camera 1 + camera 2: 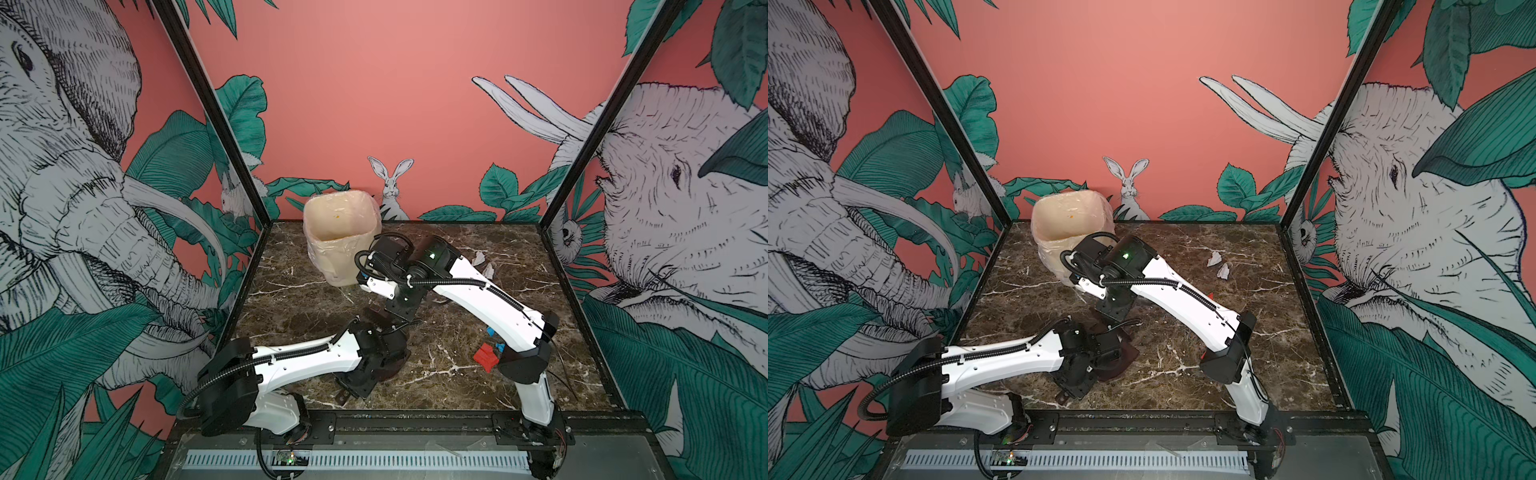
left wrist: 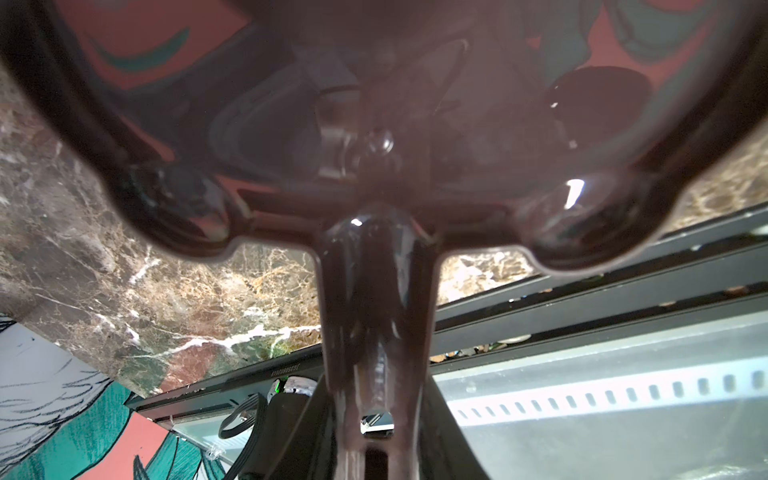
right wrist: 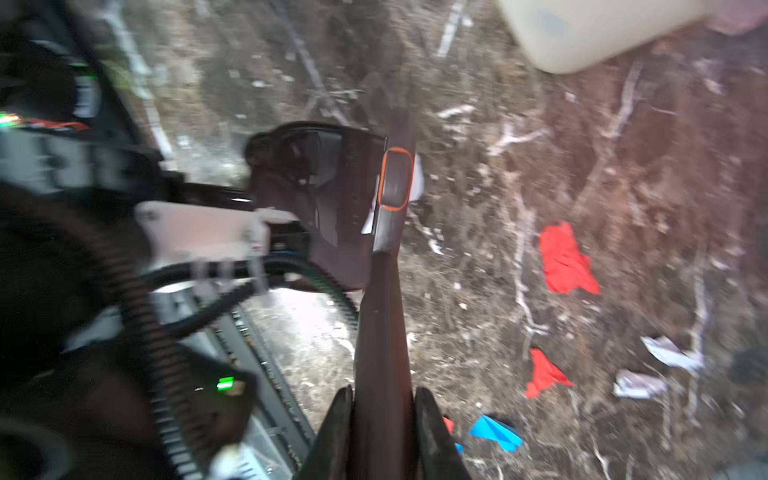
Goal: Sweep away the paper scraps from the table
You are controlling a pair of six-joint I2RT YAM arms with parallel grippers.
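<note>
One table (image 1: 440, 361): square, dark marble-look top with a black frame.
Two arms: the left arm (image 1: 307, 357) extends in from the front left corner. The right arm (image 1: 478, 291) rises at the front right corner and stretches across to the middle, its wrist just in front of the bin.
One bin (image 1: 340, 232): cream, lined with a clear bag, upright at the back edge, left of centre.
One dustpan (image 1: 1123, 357): glossy dark brown, in the front half, left of centre. Whether it touches the top is unclear.
One brush (image 3: 380, 324): dark, with an orange-ringed end, right beside the dustpan.
Left gripper (image 2: 376, 415): clamped on the dustpan's handle.
Right gripper (image 3: 382, 399): closed tight round the brush, a finger on each side.
Several scraps (image 3: 565, 262): mostly on the table's right half. Two white scraps (image 1: 1214, 258) lie towards the back right corner. Red scraps (image 1: 485, 357) and blue scraps (image 1: 490, 331) lie in the front half beside the right arm's elbow, partly hidden by it. One white bit (image 3: 417, 178) sits just beside the brush's ringed end.
</note>
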